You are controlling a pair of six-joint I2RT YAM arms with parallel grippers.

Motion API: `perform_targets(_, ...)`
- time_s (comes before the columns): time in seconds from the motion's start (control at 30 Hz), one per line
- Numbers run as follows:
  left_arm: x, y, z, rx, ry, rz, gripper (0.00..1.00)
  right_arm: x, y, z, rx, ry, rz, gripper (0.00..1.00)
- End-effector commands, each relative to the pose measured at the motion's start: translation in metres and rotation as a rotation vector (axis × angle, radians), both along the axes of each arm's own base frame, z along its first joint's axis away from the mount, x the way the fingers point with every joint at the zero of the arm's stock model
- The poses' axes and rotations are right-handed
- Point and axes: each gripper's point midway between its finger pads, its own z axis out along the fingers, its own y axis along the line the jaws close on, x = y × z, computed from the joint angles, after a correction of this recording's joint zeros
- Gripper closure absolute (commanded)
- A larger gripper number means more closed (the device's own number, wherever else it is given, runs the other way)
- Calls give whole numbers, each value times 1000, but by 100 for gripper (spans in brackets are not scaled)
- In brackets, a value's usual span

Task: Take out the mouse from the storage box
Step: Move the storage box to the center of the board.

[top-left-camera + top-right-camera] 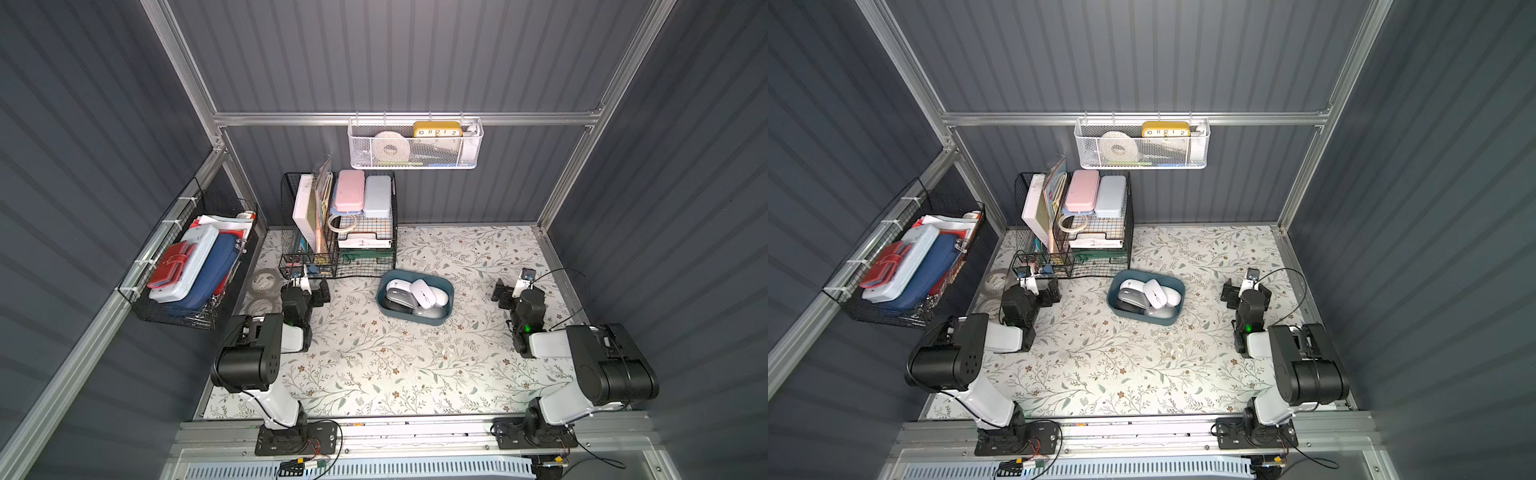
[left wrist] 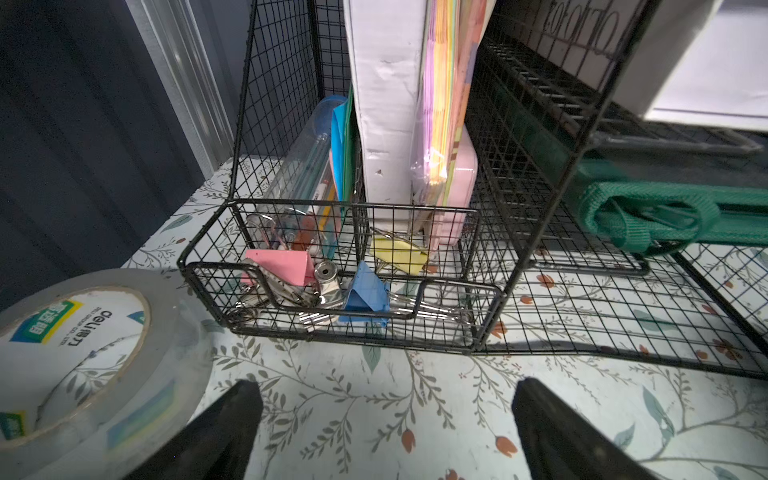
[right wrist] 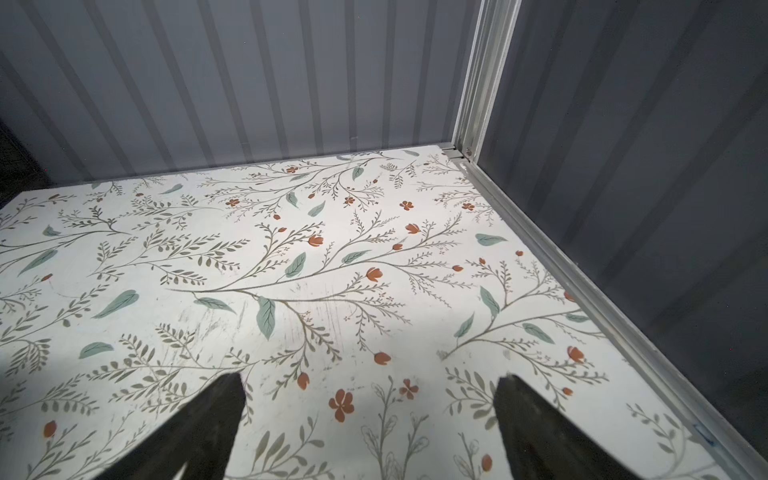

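the dark teal storage box sits on the floral tabletop a little behind its middle, just in front of the black wire-mesh desk organiser, and both top views show it heaped with computer mice. a white mouse lies on top of the pile, tilted across the others, with a dark grey mouse under it on the left and a silver mouse at the near wall. neither arm is near the box. the left gripper hangs low over the table on the box's left, well apart from it; from its wrist view the two black fingers are spread wide with nothing between them, facing the organiser's small front tray, where pink, blue and yellow binder clips lie. a roll of clear tape lies flat just beside that gripper. the right gripper is over on the box's right, also well apart from it, its fingers likewise spread wide and holding nothing, only bare floral tabletop in front of them. a white perforated basket holding a yellow clock hangs on the back rail.
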Motion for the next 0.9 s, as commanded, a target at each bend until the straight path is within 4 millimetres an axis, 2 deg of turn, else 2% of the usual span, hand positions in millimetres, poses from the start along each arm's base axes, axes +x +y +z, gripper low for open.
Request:
perform_targets(0.0, 2, -2, 3, -2, -4, -13, 1, 6, 1, 11, 6, -36, 10, 1)
perform_targets(0.63, 0, -2, 3, 6, -7, -15, 1, 6, 1, 12, 4, -38, 11, 1)
perform_targets(0.73, -6, -5, 14, 10, -34, -32, 0, 6, 11, 16, -10, -59, 75, 1)
perform_targets(0.87, -15, -1, 34, 3, -34, 1, 0, -6, 31, 32, -56, -54, 156, 1)
